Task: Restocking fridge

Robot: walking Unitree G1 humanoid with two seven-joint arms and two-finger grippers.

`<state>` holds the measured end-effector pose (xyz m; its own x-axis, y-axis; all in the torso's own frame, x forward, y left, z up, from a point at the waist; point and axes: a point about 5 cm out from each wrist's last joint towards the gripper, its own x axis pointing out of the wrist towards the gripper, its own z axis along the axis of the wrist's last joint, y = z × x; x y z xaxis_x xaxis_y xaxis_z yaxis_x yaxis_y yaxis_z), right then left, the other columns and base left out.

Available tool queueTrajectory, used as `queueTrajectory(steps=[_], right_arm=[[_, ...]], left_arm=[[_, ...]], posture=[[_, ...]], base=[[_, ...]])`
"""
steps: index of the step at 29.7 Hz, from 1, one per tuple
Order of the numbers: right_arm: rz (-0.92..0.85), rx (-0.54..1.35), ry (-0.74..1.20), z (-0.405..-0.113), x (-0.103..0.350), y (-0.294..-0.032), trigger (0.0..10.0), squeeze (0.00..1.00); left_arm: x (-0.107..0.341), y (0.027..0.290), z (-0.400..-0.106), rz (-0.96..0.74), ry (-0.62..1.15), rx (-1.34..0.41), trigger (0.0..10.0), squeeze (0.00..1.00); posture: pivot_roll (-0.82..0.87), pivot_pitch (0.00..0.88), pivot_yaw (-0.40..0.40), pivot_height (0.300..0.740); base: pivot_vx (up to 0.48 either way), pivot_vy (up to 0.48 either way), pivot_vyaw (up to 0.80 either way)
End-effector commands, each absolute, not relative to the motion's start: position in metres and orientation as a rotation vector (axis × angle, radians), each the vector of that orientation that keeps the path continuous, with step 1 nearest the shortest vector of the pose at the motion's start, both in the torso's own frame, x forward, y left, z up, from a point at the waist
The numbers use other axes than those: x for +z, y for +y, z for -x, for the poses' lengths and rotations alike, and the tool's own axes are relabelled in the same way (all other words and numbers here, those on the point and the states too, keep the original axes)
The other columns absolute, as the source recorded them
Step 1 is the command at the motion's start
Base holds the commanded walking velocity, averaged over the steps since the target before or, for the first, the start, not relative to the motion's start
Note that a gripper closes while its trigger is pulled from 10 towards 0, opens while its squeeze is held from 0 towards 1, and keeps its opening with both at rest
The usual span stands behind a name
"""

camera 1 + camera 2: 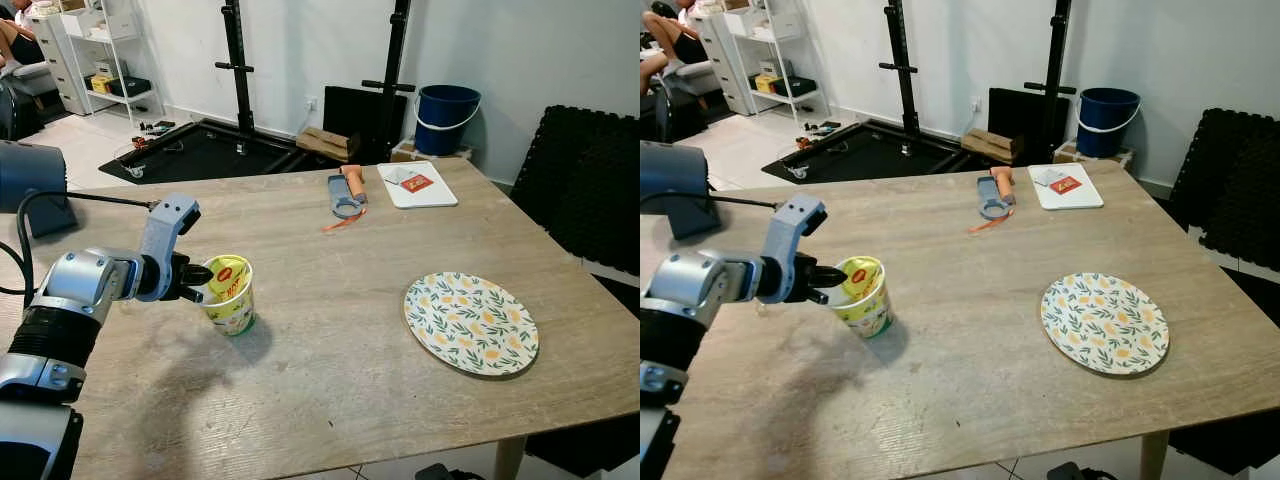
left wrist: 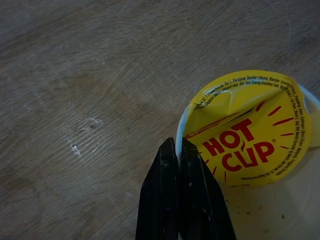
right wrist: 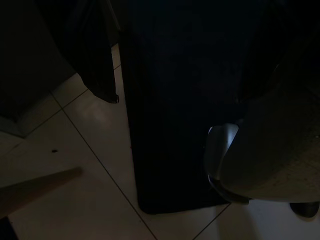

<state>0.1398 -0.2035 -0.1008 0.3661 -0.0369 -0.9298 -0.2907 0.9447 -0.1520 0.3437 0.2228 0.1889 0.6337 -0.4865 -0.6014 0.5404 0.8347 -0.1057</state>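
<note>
A yellow "HOT CUP" noodle cup stands on the left part of the wooden table, its yellow lid partly peeled up. My left gripper reaches in from the left at rim height. Its black fingers are shut on the cup's white rim, one inside and one outside. The right arm hangs idle below the table; its wrist view is dark, with tiled floor and a dark upright shape.
A leaf-patterned plate lies on the right side of the table. At the far edge sit a white board with a red packet and a grey and orange tool. Beyond are a blue bucket and black rack posts.
</note>
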Motion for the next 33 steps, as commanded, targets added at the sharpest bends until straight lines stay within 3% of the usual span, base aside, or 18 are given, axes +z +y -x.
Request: queueTrajectory(steps=[1, 5, 7, 8, 9, 10, 33], right_arm=[[0.313, 0.176, 1.202, -0.137, -0.102, -0.202, 10.0, 0.0], [0.313, 0.176, 1.203, -0.136, -0.102, -0.202, 10.0, 0.0], [0.312, 0.177, 1.204, -0.136, -0.102, -0.202, 10.0, 0.0], [0.312, 0.177, 1.204, -0.136, -0.102, -0.202, 10.0, 0.0], [0.312, 0.177, 1.204, -0.136, -0.102, -0.202, 10.0, 0.0], [0.311, 0.177, 1.204, -0.136, -0.102, -0.202, 10.0, 0.0], [0.321, 0.183, 1.207, -0.135, -0.103, -0.202, 10.0, 0.0]], left_arm=[[0.186, 0.217, -0.342, -0.067, 0.667, -0.607, 0.0, 0.0], [0.185, 0.213, -0.34, -0.072, 0.665, -0.639, 0.0, 0.0], [0.185, 0.207, -0.335, -0.211, 0.612, -0.708, 0.0, 0.0], [0.186, 0.202, -0.331, -0.294, 0.567, -0.771, 0.8, 0.0], [0.186, 0.198, -0.328, -0.345, 0.538, -0.815, 0.8, 0.0], [0.186, 0.193, -0.324, -0.34, 0.53, -0.856, 10.0, 0.0], [0.2, 0.162, -0.277, -0.435, 0.38, -1.255, 10.0, 0.0]], posture=[[-0.02, 0.002, 0.025, 0.74], [-0.02, 0.002, 0.025, 0.74], [-0.02, 0.002, 0.025, 0.74], [-0.02, 0.002, 0.025, 0.74], [-0.02, 0.002, 0.025, 0.74], [-0.02, 0.002, 0.025, 0.74], [-0.01, 0.0, 0.024, 0.74]], base=[[0.0, 0.0, 0.0], [0.0, 0.0, 0.0], [0.0, 0.0, 0.0], [0.0, 0.0, 0.0], [0.0, 0.0, 0.0], [0.0, 0.0, 0.0], [-0.021, 0.0, 0.0]])
